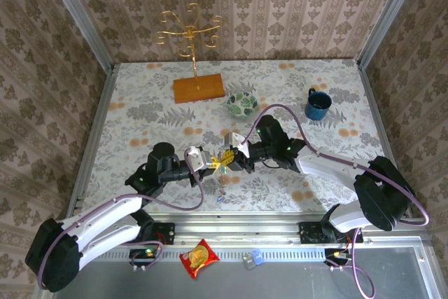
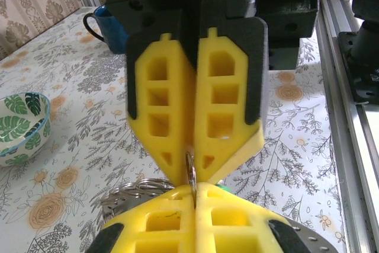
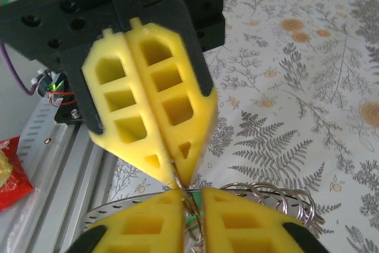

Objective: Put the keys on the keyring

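Patterned wallpaper closes in three sides of a table [image 1: 140, 103] laid with a flowered cloth. Above its middle, nearer the near edge than the far one, my two pincers meet tip to tip. My left pincer [image 2: 194, 197] is clamped fully on a thin loop of the keyring [image 2: 190, 173], which shows edge-on as a narrow upright sliver above my yellow pads [image 2: 237, 217]. My right pincer [image 3: 192, 205] is closed to a slit on that same metal. The keyring looks dull grey: a flat band under my fingers, with a bunch of wire loops [image 3: 278, 197] beside it. The blue-headed key [image 1: 220, 190] shows just nearward of the meeting point. From above, its long axis runs toward the near edge, head at that end. Whether it hangs or lies on the cloth I cannot tell. A fleck of the green key [image 2: 223, 188] sits just beside my left fingertips.
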